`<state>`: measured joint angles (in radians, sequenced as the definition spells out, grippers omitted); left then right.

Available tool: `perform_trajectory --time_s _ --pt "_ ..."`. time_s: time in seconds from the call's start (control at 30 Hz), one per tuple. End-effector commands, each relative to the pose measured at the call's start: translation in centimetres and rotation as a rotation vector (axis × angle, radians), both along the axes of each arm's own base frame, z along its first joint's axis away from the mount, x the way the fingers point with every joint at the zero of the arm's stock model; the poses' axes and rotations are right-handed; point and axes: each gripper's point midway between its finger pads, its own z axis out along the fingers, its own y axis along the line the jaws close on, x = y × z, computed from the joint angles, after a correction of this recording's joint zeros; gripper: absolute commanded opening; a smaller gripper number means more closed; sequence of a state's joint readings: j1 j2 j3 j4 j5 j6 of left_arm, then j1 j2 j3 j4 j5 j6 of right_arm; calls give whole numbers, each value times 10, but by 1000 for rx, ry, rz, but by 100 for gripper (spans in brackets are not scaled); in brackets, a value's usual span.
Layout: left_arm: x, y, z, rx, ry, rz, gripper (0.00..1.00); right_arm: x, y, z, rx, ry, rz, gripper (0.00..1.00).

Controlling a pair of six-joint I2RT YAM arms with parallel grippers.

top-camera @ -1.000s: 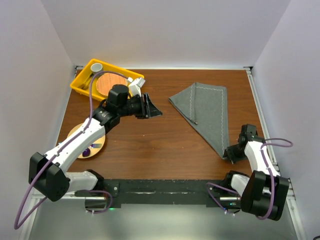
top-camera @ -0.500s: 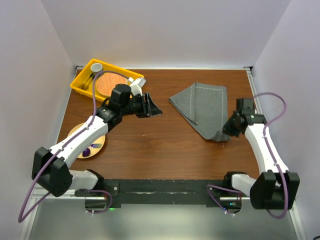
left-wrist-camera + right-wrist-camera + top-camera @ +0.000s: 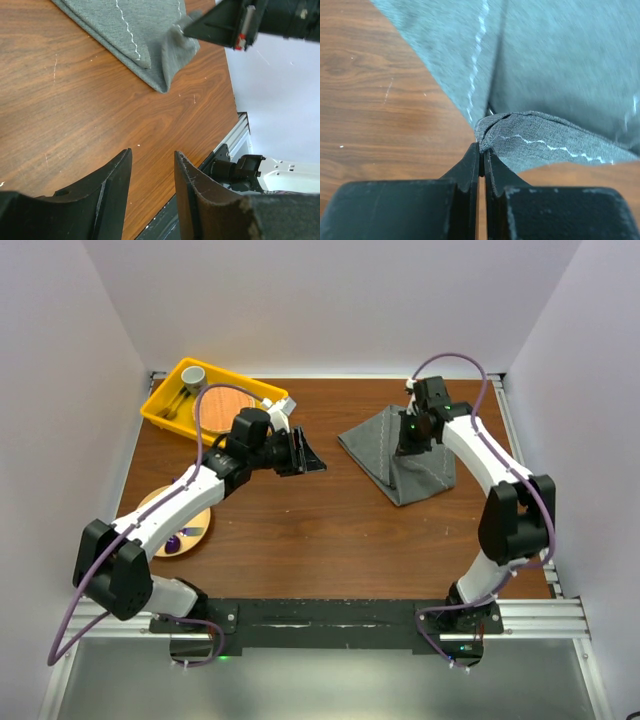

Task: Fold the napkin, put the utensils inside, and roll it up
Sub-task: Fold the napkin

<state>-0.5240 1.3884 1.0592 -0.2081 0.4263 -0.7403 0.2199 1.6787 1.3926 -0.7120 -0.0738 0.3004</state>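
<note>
Shut tight, the right hand had a bunched corner of the large grey-green square cloth napkin nipped between its two black fingertips, which met with no gap between them. In the right wrist view the pinched corner, with its pale zigzag stitch line, was raised above the rest of the cloth, and a flap hung from it over the layers underneath. From overhead the napkin lay on the far right part of the brown wooden desk, folded over itself into a rough wedge, its wide end toward the back wall and its point toward the arms. The right arm reached over it from the right side, with the hand above the cloth's upper middle. The left wrist view showed the same raised corner at the black fingers, the fold below it resting on the wood.

The left hand stood about half open with nothing between its fingers, over bare desk near the middle, well apart from the napkin and pointed toward it. In the far left corner sat a yellow plastic tray holding a round wooden plate and a small grey cup. Nearer the arms, a second round wooden plate lay partly under the left arm, with a small purple object on it, too small to make out
</note>
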Motion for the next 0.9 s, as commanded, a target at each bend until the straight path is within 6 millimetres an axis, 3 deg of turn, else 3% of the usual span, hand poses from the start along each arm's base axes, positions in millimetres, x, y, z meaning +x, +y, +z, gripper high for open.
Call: perform_trajectory --time_s 0.0,0.13,0.23,0.33,0.43,0.6,0.87 --pt "10 -3 20 -28 -45 -3 44 27 19 23 -7 -55 161 0" --pt "10 -4 18 -28 -35 -6 44 30 31 26 4 -49 258 0" --pt "10 -3 19 -26 -33 -4 44 31 24 41 -29 -91 226 0" --pt "10 -2 20 -20 -34 -3 44 28 28 55 -4 -144 254 0" --pt "10 -1 19 -16 -34 -3 44 30 34 49 12 -142 291 0" --pt "8 -2 18 -20 -23 -9 44 43 60 45 68 -138 359 0" --pt "6 2 18 -5 -29 -6 45 60 79 26 74 -103 391 0"
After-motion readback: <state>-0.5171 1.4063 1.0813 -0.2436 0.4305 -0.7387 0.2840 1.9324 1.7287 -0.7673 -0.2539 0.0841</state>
